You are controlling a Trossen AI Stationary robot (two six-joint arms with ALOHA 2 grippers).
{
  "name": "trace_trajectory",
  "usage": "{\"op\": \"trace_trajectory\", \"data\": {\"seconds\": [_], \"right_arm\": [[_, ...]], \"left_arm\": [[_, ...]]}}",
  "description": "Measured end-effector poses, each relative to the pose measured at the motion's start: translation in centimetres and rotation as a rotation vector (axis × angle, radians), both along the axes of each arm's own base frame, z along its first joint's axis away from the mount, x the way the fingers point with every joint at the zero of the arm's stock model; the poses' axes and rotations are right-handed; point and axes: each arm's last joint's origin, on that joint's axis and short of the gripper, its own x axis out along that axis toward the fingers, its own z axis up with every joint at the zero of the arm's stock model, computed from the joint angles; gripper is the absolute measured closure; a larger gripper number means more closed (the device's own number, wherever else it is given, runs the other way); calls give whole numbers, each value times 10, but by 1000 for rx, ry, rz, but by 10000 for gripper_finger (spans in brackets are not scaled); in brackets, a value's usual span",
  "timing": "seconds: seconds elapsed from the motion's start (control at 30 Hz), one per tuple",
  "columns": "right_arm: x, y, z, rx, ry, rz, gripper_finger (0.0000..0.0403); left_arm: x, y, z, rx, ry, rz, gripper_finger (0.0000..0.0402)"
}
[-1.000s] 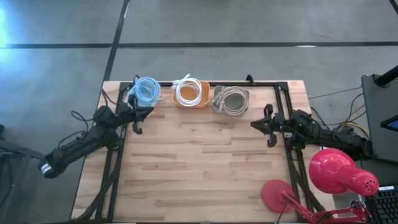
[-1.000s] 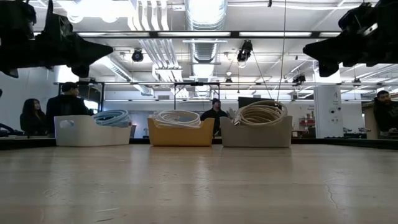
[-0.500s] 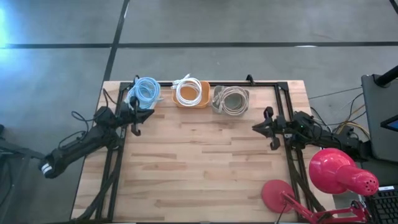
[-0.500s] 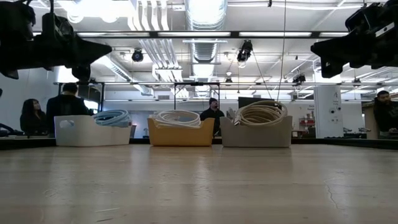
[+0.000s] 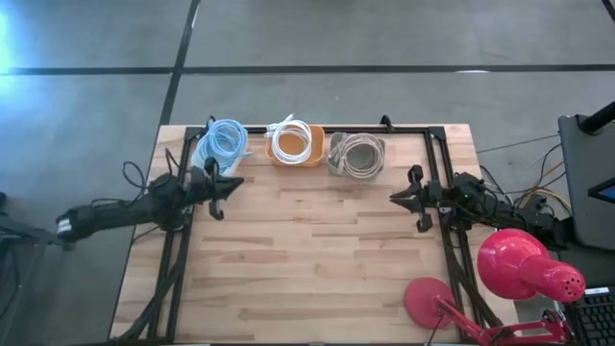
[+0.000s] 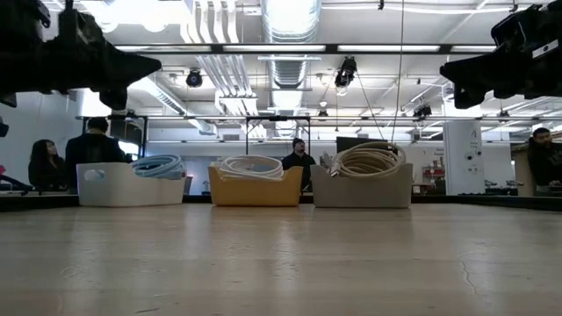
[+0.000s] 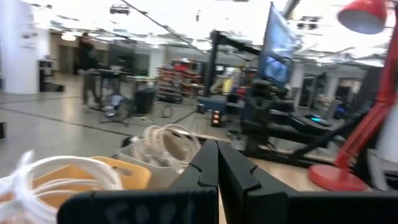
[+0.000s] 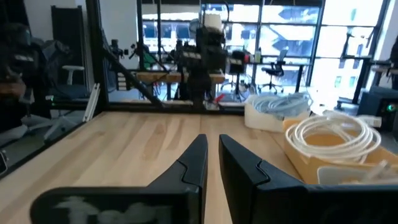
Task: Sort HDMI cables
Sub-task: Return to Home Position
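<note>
The cable coils lie in three bins along the table's far edge. The light blue coils (image 5: 228,141) (image 6: 160,165) are in a white bin (image 6: 110,186). The white coils (image 5: 293,143) (image 6: 250,165) sit in an orange bin (image 6: 255,191), and the beige coils (image 5: 357,154) (image 6: 369,158) in a grey bin (image 6: 362,190). My left gripper (image 5: 236,183) (image 7: 217,155) hangs shut in the air just near of the blue bin, pointing right. My right gripper (image 5: 393,197) (image 8: 213,146) hovers shut near the right rail, pointing left.
A black frame (image 5: 437,183) runs along the table's left, far and right sides. A red desk lamp (image 5: 527,267) stands at the near right corner, its base (image 5: 429,303) on the wood. The wooden middle (image 5: 307,250) lies bare. People (image 6: 88,149) stand beyond the far edge.
My left arm has swung so that it lies more level across the left edge. Its gripper has shifted a little toward the right and near edges, staying shut. My right gripper has moved slightly toward the near edge. The coils and bins have not moved.
</note>
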Motion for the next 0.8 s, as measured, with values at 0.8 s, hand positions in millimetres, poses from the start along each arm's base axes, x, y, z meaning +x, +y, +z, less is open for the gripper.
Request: {"op": "trace_trajectory", "data": {"seconds": [0.8], "right_arm": [[0, 0, -6, -17, 57, 1, 365]], "left_arm": [[2, -35, -21, 166, 255, 17, 401]]}}
